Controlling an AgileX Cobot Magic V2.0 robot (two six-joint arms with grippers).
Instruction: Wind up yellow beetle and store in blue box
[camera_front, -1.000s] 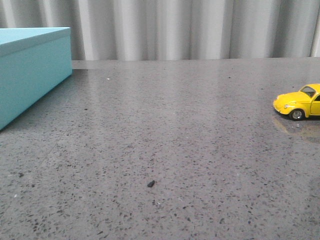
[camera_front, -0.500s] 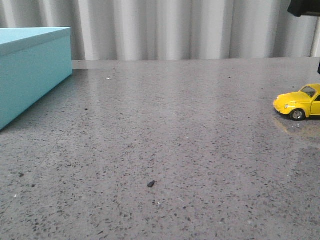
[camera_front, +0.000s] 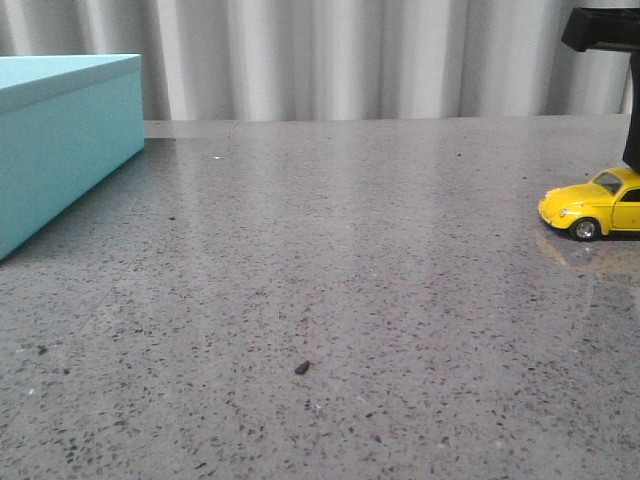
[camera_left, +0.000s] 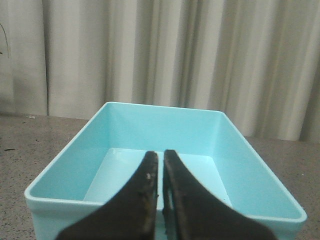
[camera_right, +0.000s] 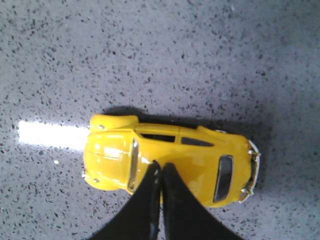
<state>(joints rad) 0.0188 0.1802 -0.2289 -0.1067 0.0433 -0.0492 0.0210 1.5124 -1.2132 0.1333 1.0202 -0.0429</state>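
Two task objects share my front view, one at each edge. At the far left, the blue box (camera_front: 60, 140) is cut off by the frame, so I see only one corner, a side wall and a strip of its top. Grey speckled table (camera_front: 330, 300) fills the middle, with a small dark speck (camera_front: 302, 368) lying below centre. At the far right edge sits the yellow beetle (camera_front: 592, 205) on its wheels, nose pointing left, its rear half cropped away. Above it, in the upper right corner, a dark piece of my right arm (camera_front: 605, 30) enters the frame; most of it is out of sight.

From my left wrist camera, the left gripper (camera_left: 160, 172) shows as two dark fingers pressed nearly together with only a thin slit between them, holding nothing. Behind them the blue box (camera_left: 165, 130) lies open, its pale interior visible, with grey curtain (camera_left: 175, 55) beyond.

From my right wrist camera, I look straight down on the yellow beetle (camera_right: 170, 157). The right gripper (camera_right: 160, 175) has its fingers drawn close, tips over the car's roof. I cannot tell whether they touch the roof or sit just above it. A bright glare patch (camera_right: 50, 136) on the table sits beside the car's bonnet.
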